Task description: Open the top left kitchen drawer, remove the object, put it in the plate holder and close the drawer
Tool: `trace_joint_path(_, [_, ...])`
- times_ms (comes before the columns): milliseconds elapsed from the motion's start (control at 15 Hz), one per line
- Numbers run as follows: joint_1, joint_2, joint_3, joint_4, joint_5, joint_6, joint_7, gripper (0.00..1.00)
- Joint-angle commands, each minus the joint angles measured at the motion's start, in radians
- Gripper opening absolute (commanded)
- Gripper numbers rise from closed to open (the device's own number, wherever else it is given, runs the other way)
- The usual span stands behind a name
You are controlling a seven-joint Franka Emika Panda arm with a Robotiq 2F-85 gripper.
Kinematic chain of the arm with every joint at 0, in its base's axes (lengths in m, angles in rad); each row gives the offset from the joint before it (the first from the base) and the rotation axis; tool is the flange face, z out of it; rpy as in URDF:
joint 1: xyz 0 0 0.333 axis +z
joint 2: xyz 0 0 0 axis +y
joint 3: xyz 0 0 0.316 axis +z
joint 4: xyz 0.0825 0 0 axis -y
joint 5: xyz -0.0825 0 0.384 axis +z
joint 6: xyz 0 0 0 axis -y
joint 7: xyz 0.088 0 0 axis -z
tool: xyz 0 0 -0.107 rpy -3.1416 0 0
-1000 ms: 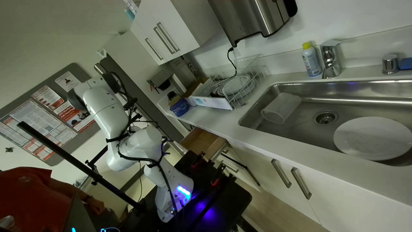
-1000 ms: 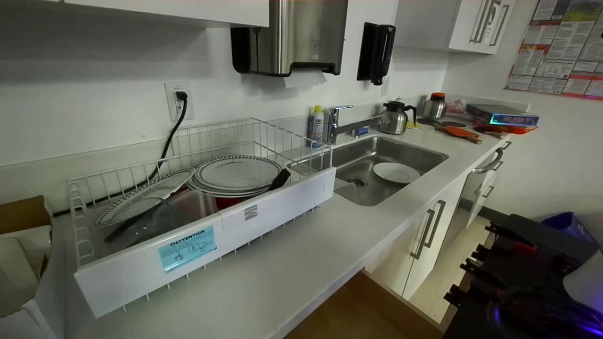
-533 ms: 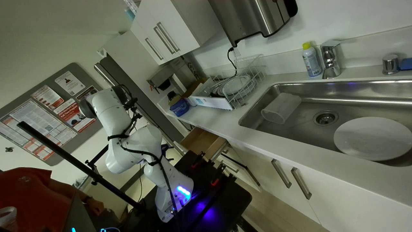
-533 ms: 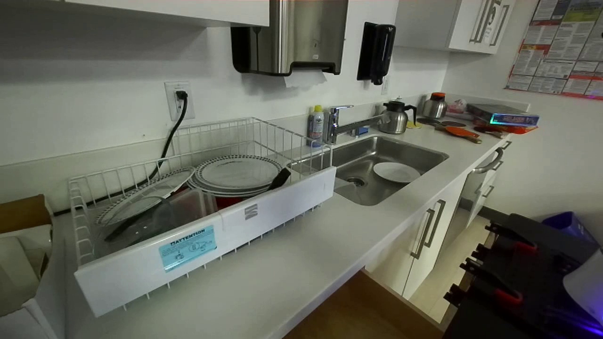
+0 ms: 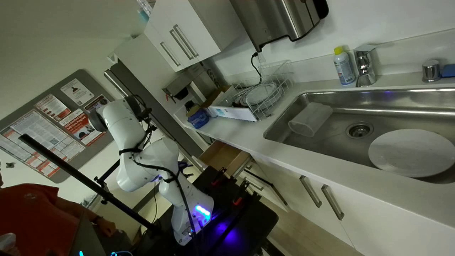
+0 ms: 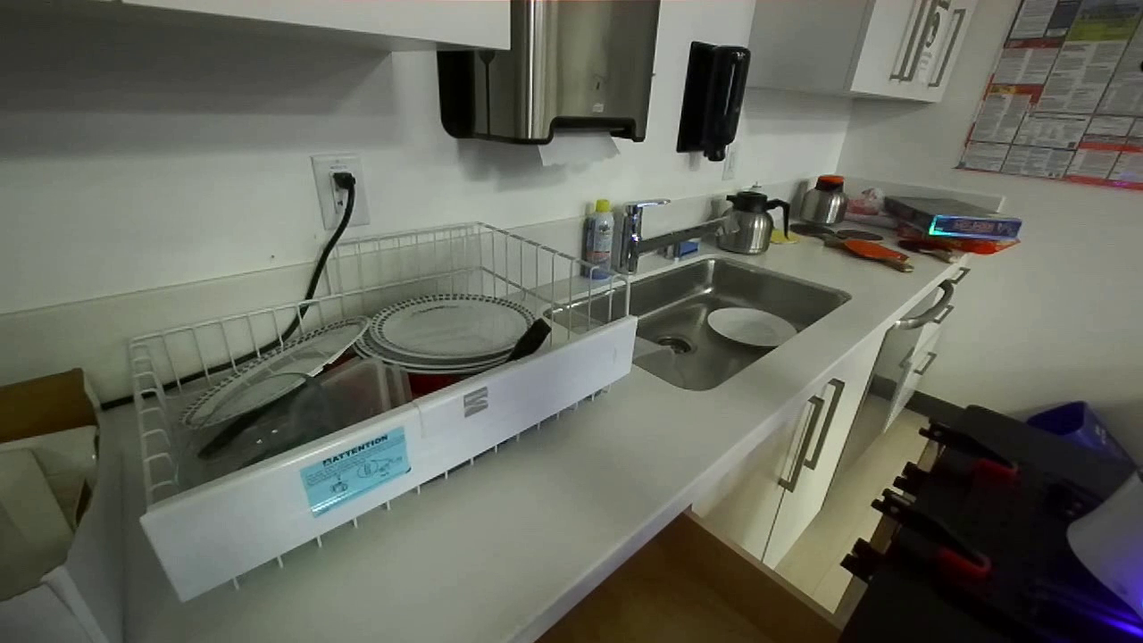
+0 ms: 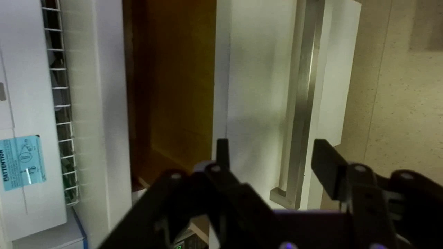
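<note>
Drawer (image 7: 256, 100) juts out, handle (image 7: 303, 100) paralleling counter edge (image 7: 112, 90).

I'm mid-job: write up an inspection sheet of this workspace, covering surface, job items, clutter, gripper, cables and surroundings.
Surface: white counter with inset metal sink.
Top left drawer: open; contents unclear.
Wire dish rack, likely the plate holder: on the counter, holding stacked plates.
Clutter: white plate and translucent container in the sink.
Gripper: open, drawer handle visible between its jaws; contact unclear.
Cables: black cord plugged into wall outlet; black cable strapped along the arm.
Surroundings: person in red near the arm.
</note>
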Motion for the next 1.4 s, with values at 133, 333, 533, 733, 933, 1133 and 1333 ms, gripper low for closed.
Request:
trace_joint_path(133, [0.05,0.078,-0.022,0.05,-0.044,-0.054,0.011,0.2])
trace_joint_path(333, [0.06,0.138,-0.047,0.081,-0.09,-0.058,0.016,0.0])
trace_joint_path(533, [0.064,0.203,-0.073,0.123,-0.097,-0.106,-0.002,0.0])
trace_joint_path(733, [0.033,0.207,-0.056,0.114,-0.094,-0.103,0.003,0.01])
trace_joint_path(933, [0.034,0.234,-0.061,0.136,-0.094,-0.11,0.003,0.01])
trace_joint_path(1133, [0.04,0.244,-0.074,0.146,-0.101,-0.124,0.009,0.0])
trace_joint_path(1333, [0.045,0.256,-0.101,0.159,-0.116,-0.163,0.01,0.0])
